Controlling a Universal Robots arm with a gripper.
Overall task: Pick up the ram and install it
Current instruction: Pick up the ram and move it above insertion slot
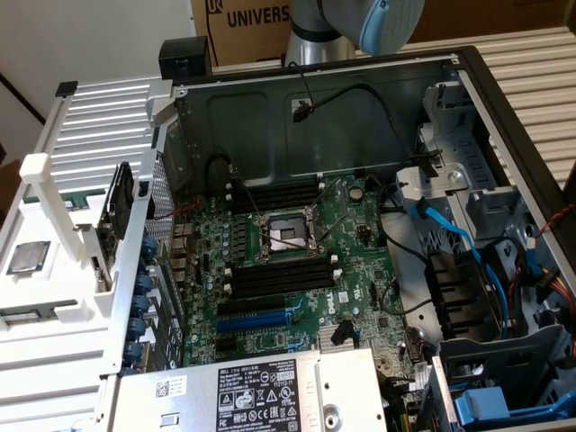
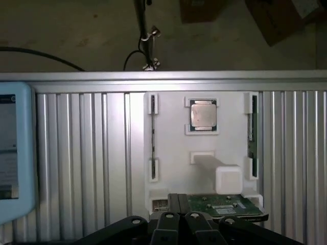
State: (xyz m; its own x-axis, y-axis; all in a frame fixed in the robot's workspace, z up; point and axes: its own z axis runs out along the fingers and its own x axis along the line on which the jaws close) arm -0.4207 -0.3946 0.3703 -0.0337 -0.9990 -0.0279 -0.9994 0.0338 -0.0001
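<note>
Hand has its fingers pressed together with nothing between them as far as I can see, so I'd spread them before going down. The ram sits in the white holder on the ribbed worktop, along the holder's left and right edges. I'd line up over the middle of the stick, grip the flat faces squarely, and lift straight so it doesn't snag the holder. Mind the processor chip in the same holder.
</note>
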